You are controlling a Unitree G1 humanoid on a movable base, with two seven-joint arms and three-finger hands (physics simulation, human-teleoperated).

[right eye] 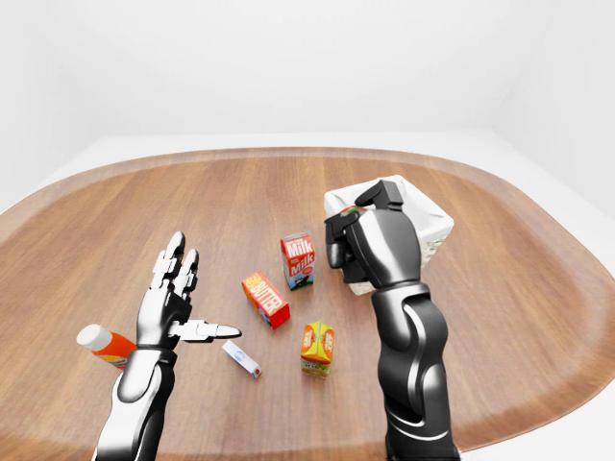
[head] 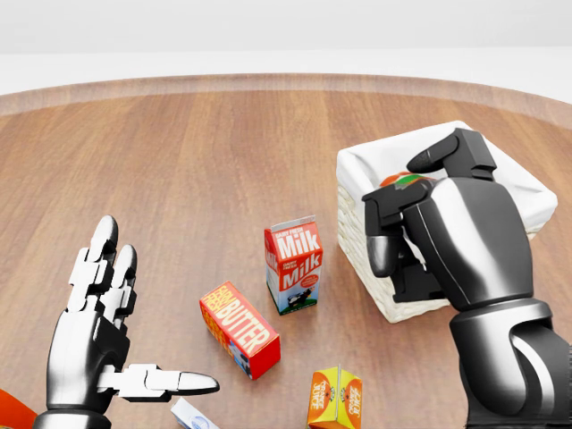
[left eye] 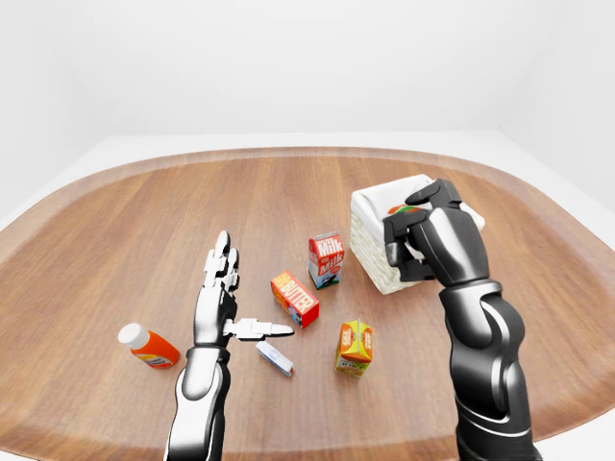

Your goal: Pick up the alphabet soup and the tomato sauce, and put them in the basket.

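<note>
Head view shows the can [head: 399, 181] high in the right hand [head: 447, 228], only a red, green and white sliver visible between the dark fingers [head: 386, 234], which wrap round it. Which of the two cans it is I cannot tell. It sits over the basket [head: 357, 192], above the white liner near the basket's left wall; whether it touches the liner is hidden by the hand.

Left of the basket, close beside it, a milk carton [head: 294, 265] stands upright on the wooden table [head: 214, 152]. A butter box [head: 239, 328] lies just below and left of the milk, and a small orange carton [head: 335, 399] stands near the bottom edge.

At the left, the left hand [head: 100, 331] hovers with its fingers spread and thumb out sideways, holding nothing. In the left-eye view an orange bottle [left eye: 147, 347] lies left of that hand, and a small white tube [left eye: 275, 358] lies just below its thumb.
</note>
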